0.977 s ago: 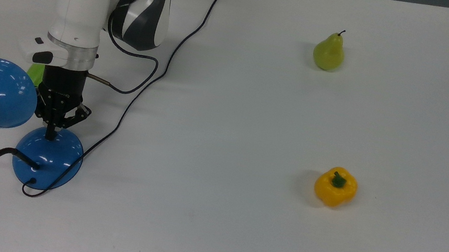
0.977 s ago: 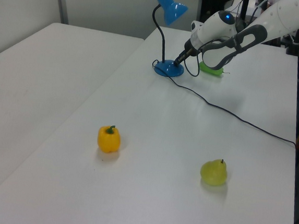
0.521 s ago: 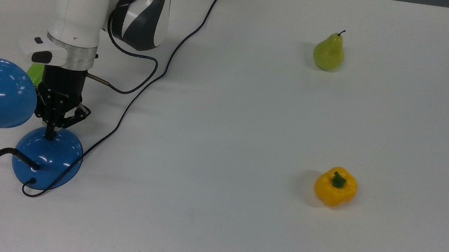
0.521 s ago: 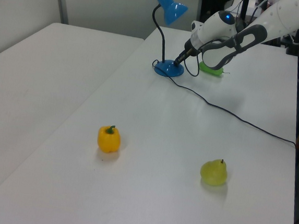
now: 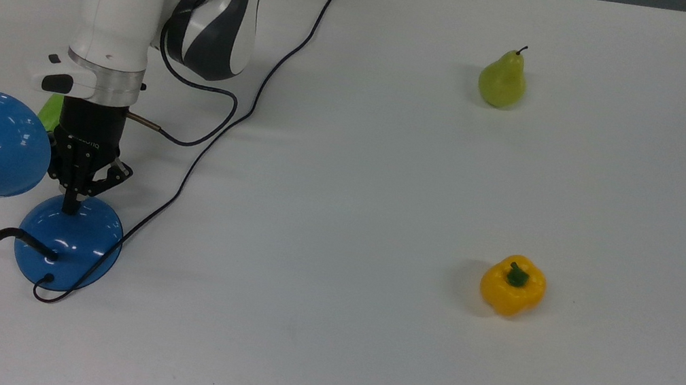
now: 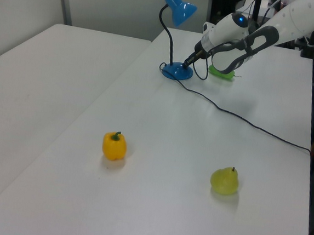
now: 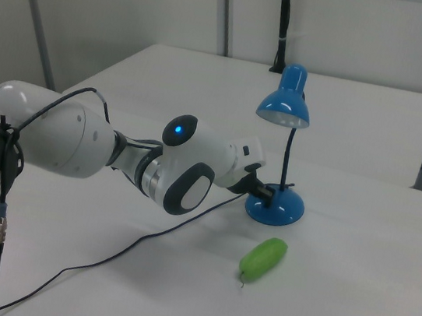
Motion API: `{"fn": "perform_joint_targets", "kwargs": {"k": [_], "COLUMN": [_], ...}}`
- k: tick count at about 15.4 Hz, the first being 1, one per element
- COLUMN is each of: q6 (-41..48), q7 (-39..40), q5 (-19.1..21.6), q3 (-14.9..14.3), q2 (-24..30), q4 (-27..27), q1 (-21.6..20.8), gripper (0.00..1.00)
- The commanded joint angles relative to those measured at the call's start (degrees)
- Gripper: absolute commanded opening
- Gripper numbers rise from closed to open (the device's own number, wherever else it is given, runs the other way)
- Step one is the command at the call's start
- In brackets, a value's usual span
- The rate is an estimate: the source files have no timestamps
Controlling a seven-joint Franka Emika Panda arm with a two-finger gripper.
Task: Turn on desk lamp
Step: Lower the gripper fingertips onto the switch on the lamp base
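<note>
Lower left of the top view: the hand point(image 5: 69, 202), fingers together, presses its tip onto the desk lamp point(image 5: 68, 241) base's upper edge.

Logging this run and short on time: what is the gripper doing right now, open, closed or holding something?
Gripper: jaws closed, holding nothing, tip pressed on the dome base of the desk lamp.

The top view looks steeply down over the whole bench point(image 5: 358, 360); the left and right views face it obliquely from opposite ends, all sharing the desk lamp point(image 5: 67, 242).
</note>
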State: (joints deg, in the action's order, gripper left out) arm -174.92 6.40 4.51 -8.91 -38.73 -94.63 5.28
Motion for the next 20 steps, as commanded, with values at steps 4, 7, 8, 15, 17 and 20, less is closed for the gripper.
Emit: {"fn": "perform_joint_targets", "kwargs": {"k": [4, 7, 8, 15, 17, 20], "q6": [-1.4, -1.4, -1.4, -1.5, -1.4, -1.4], "q7": [0.1, 0.2, 0.2, 0.2, 0.2, 0.2], "q5": [1.4, 3.7, 3.8, 3.9, 3.9, 3.9], "q3": [1.4, 2.3, 2.4, 2.5, 2.8, 6.3], "q2": [-1.7, -1.7, -1.8, -2.2, -2.4, -2.8], "q4": [-0.2, -0.3, -0.3, -0.7, -0.8, -1.3], "q1": [1.0, 1.5, 1.6, 1.7, 1.8, 4.6], "gripper": [0.0, 0.0, 0.0, 0.0, 0.0, 0.0]}}
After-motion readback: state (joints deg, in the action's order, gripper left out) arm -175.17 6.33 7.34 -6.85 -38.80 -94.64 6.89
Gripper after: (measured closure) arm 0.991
